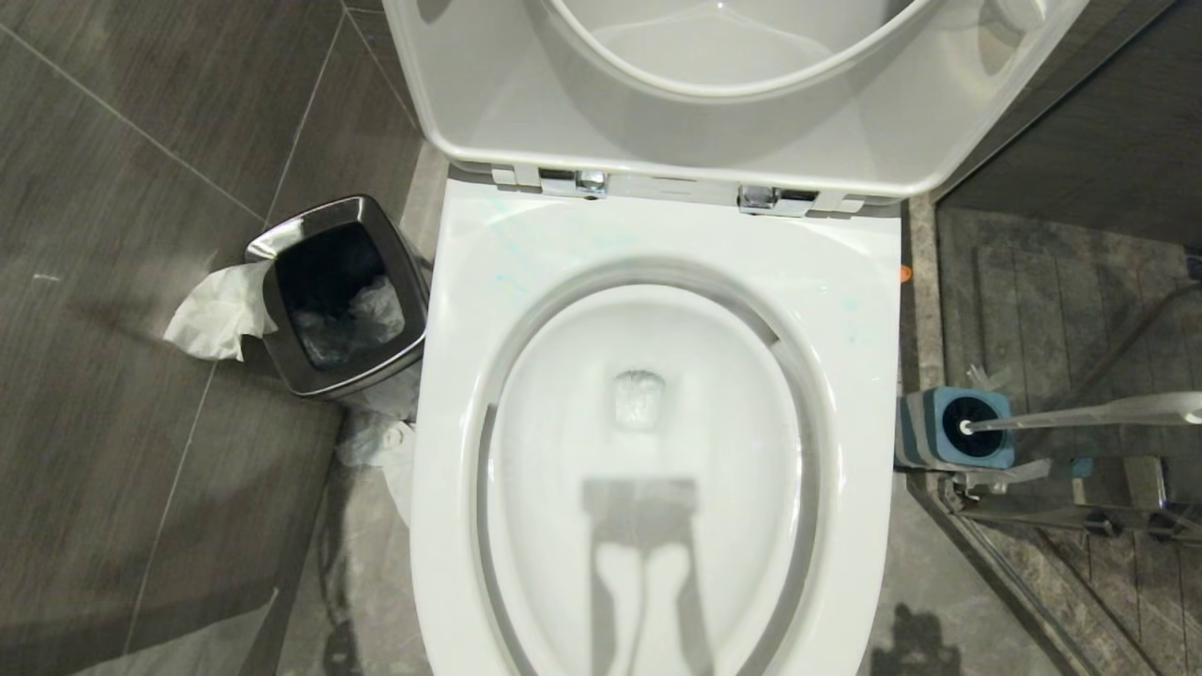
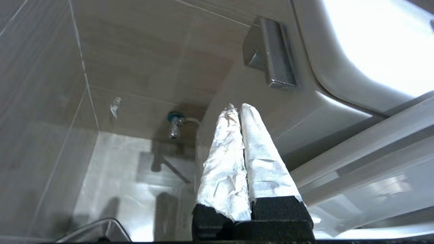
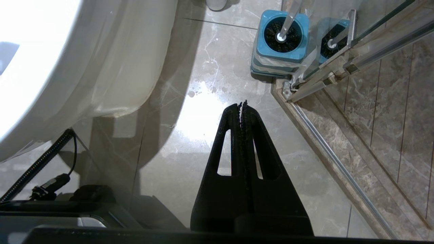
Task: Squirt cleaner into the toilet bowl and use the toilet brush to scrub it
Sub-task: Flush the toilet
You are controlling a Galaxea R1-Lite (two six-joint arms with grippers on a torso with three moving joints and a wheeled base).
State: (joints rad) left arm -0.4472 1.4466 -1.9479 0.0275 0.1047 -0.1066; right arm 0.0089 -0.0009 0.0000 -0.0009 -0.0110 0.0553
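On the far left of the head view is the dark grey tiled wall (image 1: 113, 282), and beside it on the floor stands a small square steel bin (image 1: 338, 296) with a crumpled white tissue (image 1: 218, 312) hanging over its left edge. Just to the right of the bin is the large white glossy ceramic toilet bowl (image 1: 657, 272), with its white plastic seat and lid (image 1: 732, 122) raised upright. A little water sits at the bottom of the oval basin, and a dark shadow falls on the near part of the basin. To the right of the bowl, on the floor beside a glass shower partition (image 1: 1080, 526), stands a blue-and-grey striped holder (image 1: 925, 432). The toilet brush (image 1: 1080, 413) is inside this holder: its black bristle head is down in the holder and its long slim white plastic handle leans away to the right.

Neither arm shows in the head view. In the left wrist view, the left gripper (image 2: 239, 108), whose fingers (image 2: 257, 152) are wrapped in white paper, is clenched with nothing between them; it is beside the outer side of the toilet, facing the tiled wall (image 2: 135, 51). In the right wrist view, the black right gripper (image 3: 242, 105) is also pressed together and empty, above the marble floor (image 3: 203, 118) between the bowl and the brush holder.
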